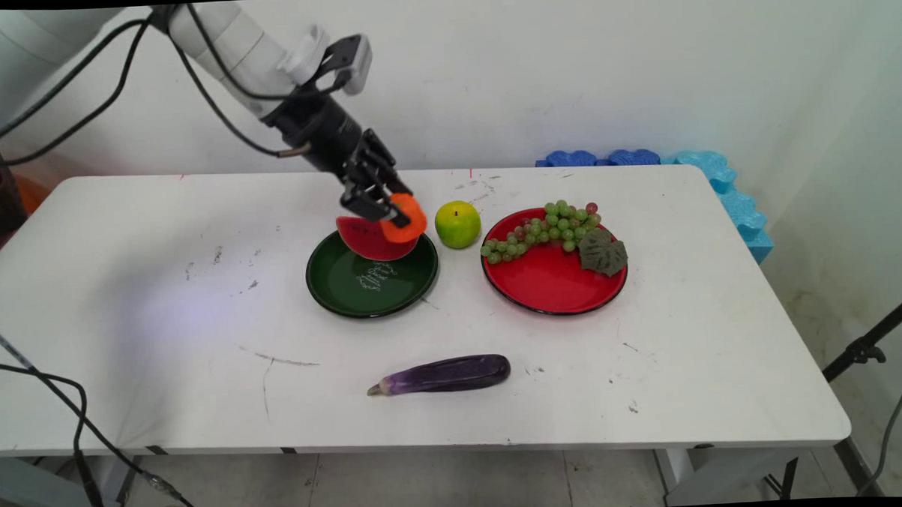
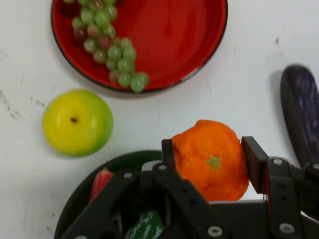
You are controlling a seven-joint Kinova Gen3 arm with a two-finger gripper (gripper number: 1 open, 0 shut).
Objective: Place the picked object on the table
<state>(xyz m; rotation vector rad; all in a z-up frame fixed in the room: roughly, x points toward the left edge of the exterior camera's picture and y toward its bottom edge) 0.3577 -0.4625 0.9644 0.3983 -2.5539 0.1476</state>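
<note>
Eggplant (image 1: 442,375), purple and lying lengthwise, sat alone near the front edge of the white table (image 1: 162,354), its stem end pointing left. Beyond it, at mid-table, two plates stood side by side, apart from each other. The dark green plate (image 1: 347,287) on the left carried a red watermelon slice (image 1: 364,240) propped on its far rim. The red plate (image 1: 549,284) on the right held a bunch of green grapes (image 1: 544,231) with a few reddish ones along its far-left side and a dark green leaf (image 1: 602,251) on its far-right side. Between the two plates, slightly farther back, a yellow-green apple (image 1: 457,224) rested on the bare table, touching neither plate.

Over the far-right edge of the green plate, the black end effector (image 1: 391,208) came down at a slant from the upper left on the white arm. It was closed on an orange (image 2: 212,160), one finger pressed to each side of the fruit, as the hand view showed with the stem end facing the camera. The orange hung clear of the table, just in front of the watermelon slice and a little left of the apple.

Blue foam pieces (image 1: 711,171) lay at the table's far-right corner against the wall.
</note>
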